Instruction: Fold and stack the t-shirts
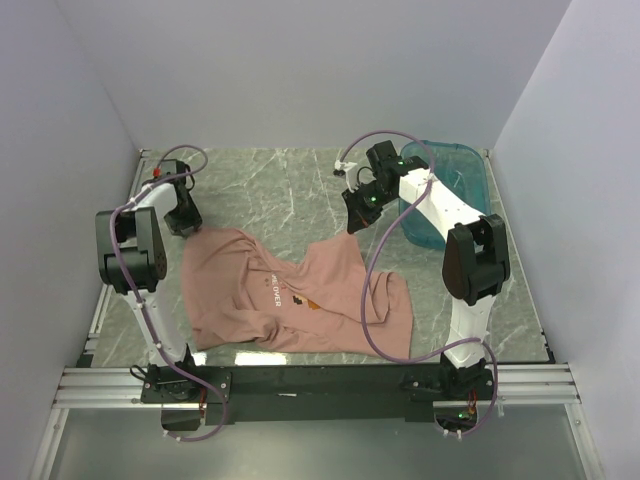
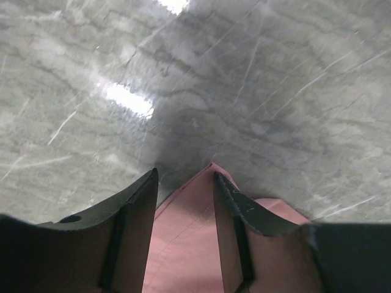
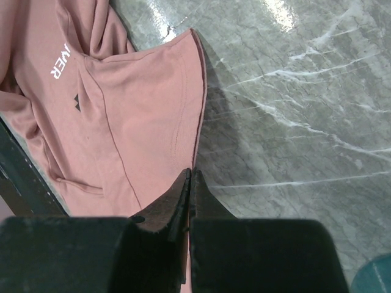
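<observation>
One salmon-pink t-shirt [image 1: 260, 290] lies crumpled on the marble table, its white chest print facing up. My left gripper [image 1: 186, 222] is at the shirt's far left corner. In the left wrist view [image 2: 184, 174] its jaws are open, with the pointed corner of the shirt [image 2: 189, 232] lying between them. My right gripper [image 1: 357, 222] is at the shirt's far right part. In the right wrist view [image 3: 190, 172] its jaws are closed on the shirt's hem edge [image 3: 134, 110], and a thin strip of pink shows between them.
A translucent teal tub [image 1: 450, 190] stands at the back right, behind the right arm, and its rim shows in the right wrist view [image 3: 372, 278]. A black rail [image 1: 320, 380] runs along the table's near edge. White walls enclose the table on three sides.
</observation>
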Action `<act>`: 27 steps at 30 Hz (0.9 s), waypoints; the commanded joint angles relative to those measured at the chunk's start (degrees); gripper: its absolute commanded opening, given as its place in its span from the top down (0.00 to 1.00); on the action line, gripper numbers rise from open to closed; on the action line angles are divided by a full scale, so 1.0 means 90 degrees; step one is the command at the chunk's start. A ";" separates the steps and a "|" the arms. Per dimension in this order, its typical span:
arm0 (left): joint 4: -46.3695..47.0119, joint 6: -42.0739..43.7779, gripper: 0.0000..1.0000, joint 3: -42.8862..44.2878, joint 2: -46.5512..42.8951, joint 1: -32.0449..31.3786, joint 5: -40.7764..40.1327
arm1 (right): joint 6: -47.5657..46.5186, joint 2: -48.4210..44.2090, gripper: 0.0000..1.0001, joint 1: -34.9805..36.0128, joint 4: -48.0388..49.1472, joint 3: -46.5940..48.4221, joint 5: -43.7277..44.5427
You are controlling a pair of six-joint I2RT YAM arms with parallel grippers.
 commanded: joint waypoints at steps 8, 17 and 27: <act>0.0101 -0.0086 0.52 -0.0424 -0.0953 -0.0022 -0.0440 | -0.0081 -0.0400 1.00 -0.0050 -0.0070 -0.0043 -0.0185; 0.0473 0.0080 0.49 -0.0639 -0.1296 -0.0022 -0.0030 | -0.0101 -0.0390 1.00 -0.0040 -0.0080 -0.0053 -0.0195; 0.0141 0.0188 0.58 -0.0347 -0.0496 -0.0022 0.0234 | -0.0110 -0.0370 1.00 -0.0050 -0.0080 -0.0062 -0.0185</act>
